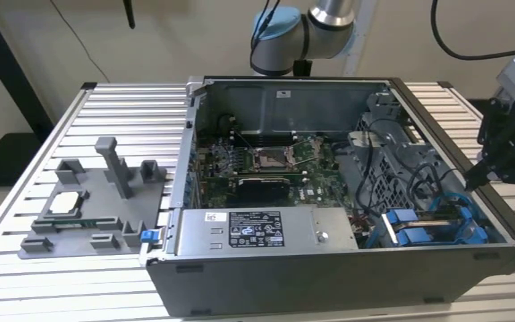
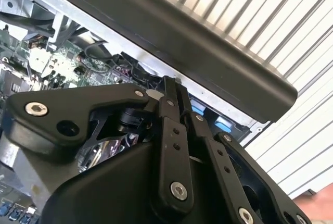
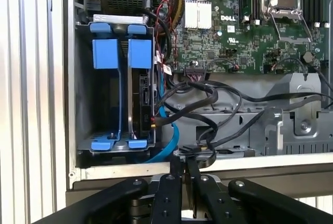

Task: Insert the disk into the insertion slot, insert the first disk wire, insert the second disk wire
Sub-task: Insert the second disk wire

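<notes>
Black fingers of the tool lie closest in both wrist views, drawn together at the tips, with no gap that I can make out between them. They point over the pale rim of the open computer case.

Just past that rim in the first wrist view is the insertion slot, a grey metal bay with blue plastic fittings. The disk stands edge-on inside it, held between blue rails, and the place beside it in the bay looks hollow. A black cable with red and yellow strands reaches the disk's edge. A blue cable curves down just beside it toward the rim. Whether either one is fully plugged in, I cannot tell.

Beyond the bay are looping black leads and then the green motherboard.

In the exterior view the tool hangs at about 3 o'clock, over the case's side wall, and the bay is near it at 4 o'clock. A grey power-supply box sits at 6 o'clock inside the case. On the slatted worktop, a grey fixture rests at 9 o'clock, well apart from the tool. The robot arm rises at 12 o'clock.
</notes>
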Motion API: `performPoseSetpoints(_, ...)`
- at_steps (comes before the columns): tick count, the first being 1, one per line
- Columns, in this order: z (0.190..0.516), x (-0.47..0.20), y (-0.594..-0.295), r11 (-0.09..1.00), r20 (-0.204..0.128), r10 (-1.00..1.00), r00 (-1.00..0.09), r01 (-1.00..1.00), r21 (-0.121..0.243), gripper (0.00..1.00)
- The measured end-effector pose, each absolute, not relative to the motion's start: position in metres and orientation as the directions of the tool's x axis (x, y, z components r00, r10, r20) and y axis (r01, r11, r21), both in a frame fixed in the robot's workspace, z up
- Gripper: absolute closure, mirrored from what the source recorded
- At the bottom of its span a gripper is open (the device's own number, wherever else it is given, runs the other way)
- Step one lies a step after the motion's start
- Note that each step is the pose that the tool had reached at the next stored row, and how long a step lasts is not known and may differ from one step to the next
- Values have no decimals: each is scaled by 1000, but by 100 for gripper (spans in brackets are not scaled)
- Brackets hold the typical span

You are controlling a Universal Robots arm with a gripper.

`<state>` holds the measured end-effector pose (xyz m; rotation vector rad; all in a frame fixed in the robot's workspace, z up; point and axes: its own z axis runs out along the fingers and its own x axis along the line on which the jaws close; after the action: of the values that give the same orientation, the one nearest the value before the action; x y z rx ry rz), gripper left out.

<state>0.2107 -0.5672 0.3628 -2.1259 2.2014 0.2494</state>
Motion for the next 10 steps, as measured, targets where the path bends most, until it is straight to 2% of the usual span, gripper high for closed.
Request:
performPoseSetpoints(2, 363, 211, -568, 30, -163, -986, -40, -997, 68, 100)
performPoseSetpoints(3, 363, 211, -568, 30, -163, -986, -40, -997, 69, 0)
performPoseSetpoints(10, 366, 212, -570, 29, -162, -986, -41, -997, 75, 0)
